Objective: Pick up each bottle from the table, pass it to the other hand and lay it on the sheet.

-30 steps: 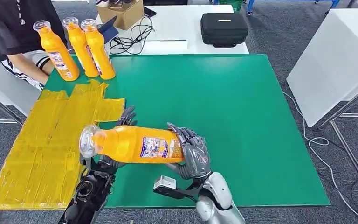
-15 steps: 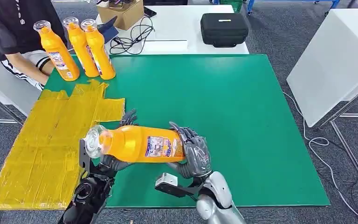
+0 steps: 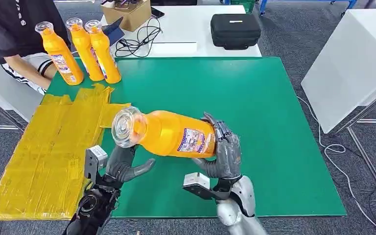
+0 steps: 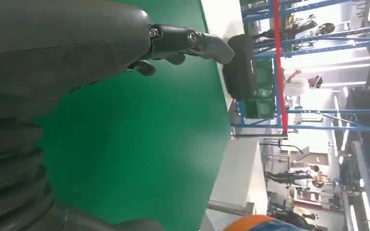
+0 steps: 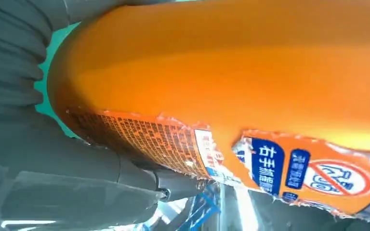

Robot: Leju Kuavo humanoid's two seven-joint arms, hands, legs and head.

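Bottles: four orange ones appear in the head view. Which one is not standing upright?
The bottle held by the right robot hand. It lies nearly sideways above the green mat, while the other three stand upright at the table's far left corner.

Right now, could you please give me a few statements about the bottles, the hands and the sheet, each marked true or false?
1. The right hand holds a bottle by its base end. True.
2. The left hand grips that bottle's neck. False: it sits below the neck with nothing in it.
3. Three bottles stand upright at the mat's far left corner. True.
4. A bottle already lies on the yellow sheet. False: none lies there.
5. The held bottle is upright. False: it lies near sideways, cap toward the sheet.
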